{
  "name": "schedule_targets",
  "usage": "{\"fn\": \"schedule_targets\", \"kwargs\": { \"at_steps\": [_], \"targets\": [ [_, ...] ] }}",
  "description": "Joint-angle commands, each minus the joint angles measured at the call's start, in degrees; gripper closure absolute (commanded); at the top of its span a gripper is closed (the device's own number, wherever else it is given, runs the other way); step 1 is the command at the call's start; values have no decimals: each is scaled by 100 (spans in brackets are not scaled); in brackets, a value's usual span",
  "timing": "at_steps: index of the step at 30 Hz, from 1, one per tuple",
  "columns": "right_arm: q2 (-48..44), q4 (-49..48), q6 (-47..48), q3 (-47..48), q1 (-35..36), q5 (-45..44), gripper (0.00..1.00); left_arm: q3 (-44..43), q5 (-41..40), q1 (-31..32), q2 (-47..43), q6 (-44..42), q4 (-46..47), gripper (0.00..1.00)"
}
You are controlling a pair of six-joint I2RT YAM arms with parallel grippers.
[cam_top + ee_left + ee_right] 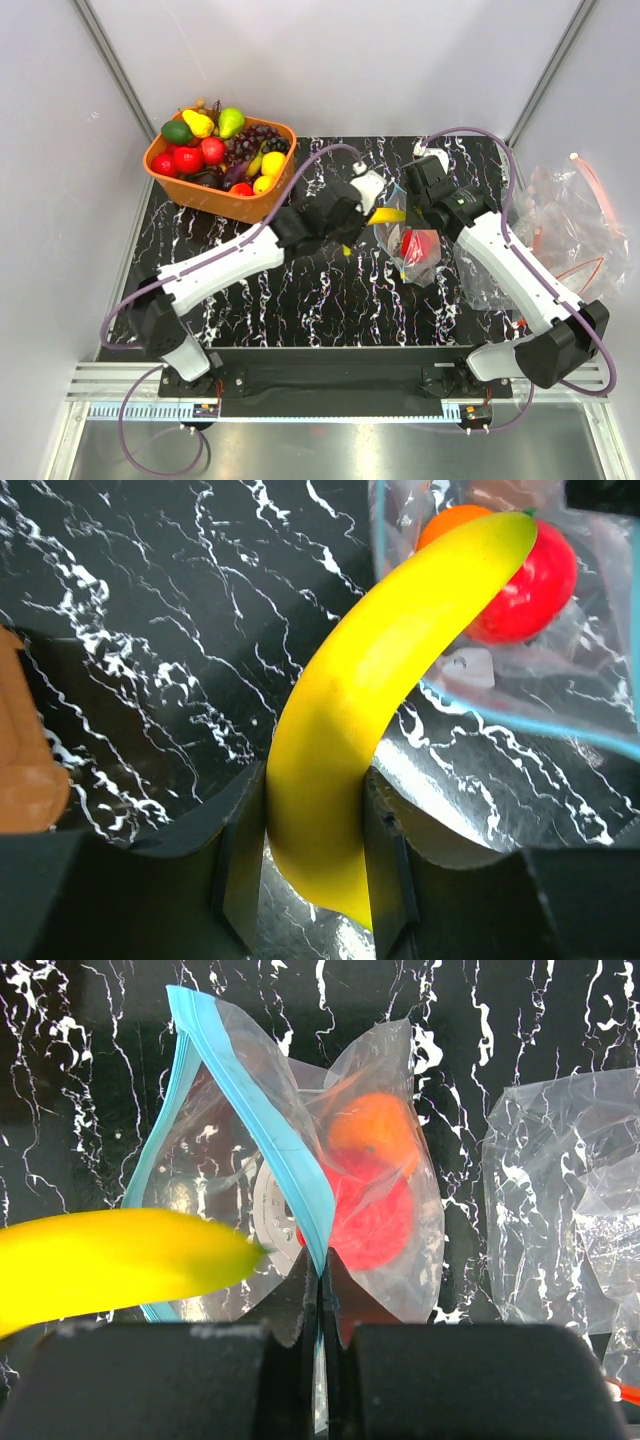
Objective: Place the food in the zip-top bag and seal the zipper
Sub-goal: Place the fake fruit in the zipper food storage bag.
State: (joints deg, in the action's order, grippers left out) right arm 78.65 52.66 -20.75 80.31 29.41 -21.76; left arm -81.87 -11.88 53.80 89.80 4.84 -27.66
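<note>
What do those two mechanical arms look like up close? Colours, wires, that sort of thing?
They are a matching pair. The left arm and right arm have smooth white shells between chunky black joints. A thin purple cable loops along each one, from base to wrist. Each ends in two flat black fingers. No lettering is readable.

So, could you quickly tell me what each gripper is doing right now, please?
Left gripper: closed on the banana.
Right gripper: shut on the zip-top bag.
</note>
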Motion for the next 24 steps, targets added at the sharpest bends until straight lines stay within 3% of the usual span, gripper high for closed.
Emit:
{"fn": "schedule_targets", "kwargs": {
  "at_steps": [1, 7, 9, 13, 24],
  "targets": [
    [-148, -63, -42, 283, 12, 40, 100, -855, -754, 192, 467, -45, -537, 83],
    [-342, -239, -192, 37, 21, 417, 100, -2368, -983, 192, 1355, 825, -1865, 82],
    [-368, -265, -227, -42, 21, 453, 100, -2701, -1026, 201, 1426, 1009, -2163, 76],
    [-447, -362, -324, -173, 21, 707, 100, -3563, -1597, 324, 1952, 1186, -3129, 75],
    [-596, -906, -553, -437, 30, 1349, 100, -3810, -1387, 438, 2305, 1387, -2877, 72]
  ]
}}
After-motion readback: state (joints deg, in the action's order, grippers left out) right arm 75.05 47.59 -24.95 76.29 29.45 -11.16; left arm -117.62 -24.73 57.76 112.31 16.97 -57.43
